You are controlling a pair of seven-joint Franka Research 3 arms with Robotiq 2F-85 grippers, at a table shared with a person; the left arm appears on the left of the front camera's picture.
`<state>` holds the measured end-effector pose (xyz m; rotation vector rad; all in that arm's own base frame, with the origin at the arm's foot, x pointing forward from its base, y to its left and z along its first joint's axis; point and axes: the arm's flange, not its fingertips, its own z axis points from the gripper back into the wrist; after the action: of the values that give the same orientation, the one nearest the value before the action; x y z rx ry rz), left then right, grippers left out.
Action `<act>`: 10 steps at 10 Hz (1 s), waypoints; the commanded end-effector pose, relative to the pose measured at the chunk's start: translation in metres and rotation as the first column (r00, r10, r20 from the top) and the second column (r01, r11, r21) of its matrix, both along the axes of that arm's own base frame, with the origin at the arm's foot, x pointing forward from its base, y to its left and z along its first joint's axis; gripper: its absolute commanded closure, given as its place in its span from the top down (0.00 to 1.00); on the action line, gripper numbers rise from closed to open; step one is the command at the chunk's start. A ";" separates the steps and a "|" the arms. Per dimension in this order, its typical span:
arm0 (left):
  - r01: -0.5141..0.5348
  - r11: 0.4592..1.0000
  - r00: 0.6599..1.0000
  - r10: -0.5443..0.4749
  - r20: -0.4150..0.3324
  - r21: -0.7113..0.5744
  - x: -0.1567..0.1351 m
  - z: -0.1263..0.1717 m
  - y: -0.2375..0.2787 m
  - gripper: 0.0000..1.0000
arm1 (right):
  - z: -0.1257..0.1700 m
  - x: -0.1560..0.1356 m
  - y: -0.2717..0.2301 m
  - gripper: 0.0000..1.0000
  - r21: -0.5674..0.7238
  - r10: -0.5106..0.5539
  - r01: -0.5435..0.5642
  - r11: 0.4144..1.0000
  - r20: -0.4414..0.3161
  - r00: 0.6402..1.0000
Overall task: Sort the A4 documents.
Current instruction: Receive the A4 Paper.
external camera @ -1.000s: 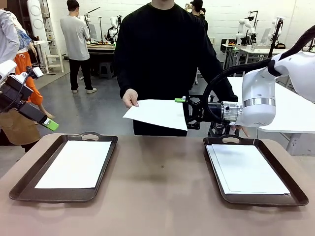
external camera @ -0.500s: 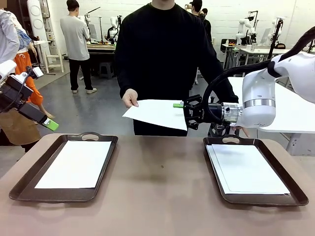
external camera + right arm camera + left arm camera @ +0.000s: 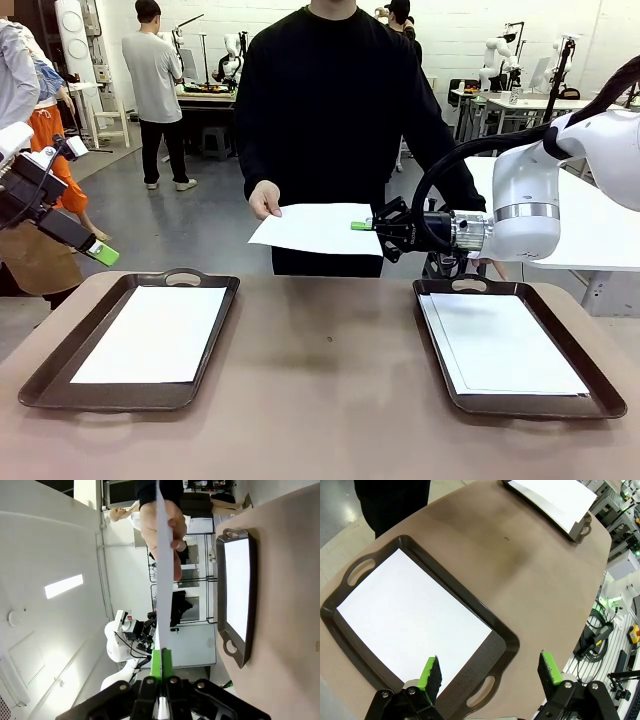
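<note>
One thin white sheet (image 3: 315, 228) is hanging flat above the bench's (image 3: 320, 380) far edge, long axis running left-right, between the person's hand (image 3: 264, 199) and the right claw (image 3: 362, 226), which is pinching it fully closed. Seen from the right wrist, it shows edge-on. Left claw (image 3: 490, 672) is gaping empty over the left tray (image 3: 505, 645).

The table (image 3: 330, 400) has a smooth, matt brown top, and the two dark brown trays, the left tray (image 3: 60, 372) and the right tray (image 3: 590, 395), look like plastic with a slight gloss on their rims. The sheets (image 3: 150, 335) in them and the held sheet (image 3: 315, 228) are thin, matt white paper. The right arm (image 3: 525, 195) has a glossy white shell, and the person's sleeve (image 3: 258, 120) is black matt cloth.
</note>
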<state>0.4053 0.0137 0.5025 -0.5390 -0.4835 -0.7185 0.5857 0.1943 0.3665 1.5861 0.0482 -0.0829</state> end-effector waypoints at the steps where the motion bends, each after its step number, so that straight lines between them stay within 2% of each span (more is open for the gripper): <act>1: 0.003 1.000 1.000 -0.003 0.003 0.000 0.000 0.000 0.000 1.00 | 0.001 0.003 0.000 0.00 0.006 0.022 -0.022 1.000 -0.017 1.000; 5: 0.003 1.000 1.000 -0.003 0.003 0.000 0.000 0.000 0.000 1.00 | 0.011 -0.001 -0.005 0.00 0.020 0.021 -0.022 1.000 0.022 1.000; 6: 0.003 1.000 1.000 -0.003 0.003 0.000 0.000 0.000 0.000 1.00 | 0.014 -0.002 -0.007 0.00 0.020 0.059 -0.059 0.998 0.033 0.998; 7: 0.003 1.000 1.000 -0.003 0.003 0.000 0.000 0.000 0.000 1.00 | 0.005 -0.001 -0.001 0.00 0.014 0.011 -0.011 1.000 0.007 1.000; 10: 0.003 1.000 1.000 -0.003 0.003 0.000 0.000 0.000 0.000 1.00 | 0.005 -0.001 -0.001 0.00 0.014 0.011 -0.011 1.000 0.007 1.000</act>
<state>0.4053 0.0137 0.5025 -0.5390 -0.4835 -0.7185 0.5842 0.1911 0.3732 1.6054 0.0561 -0.0604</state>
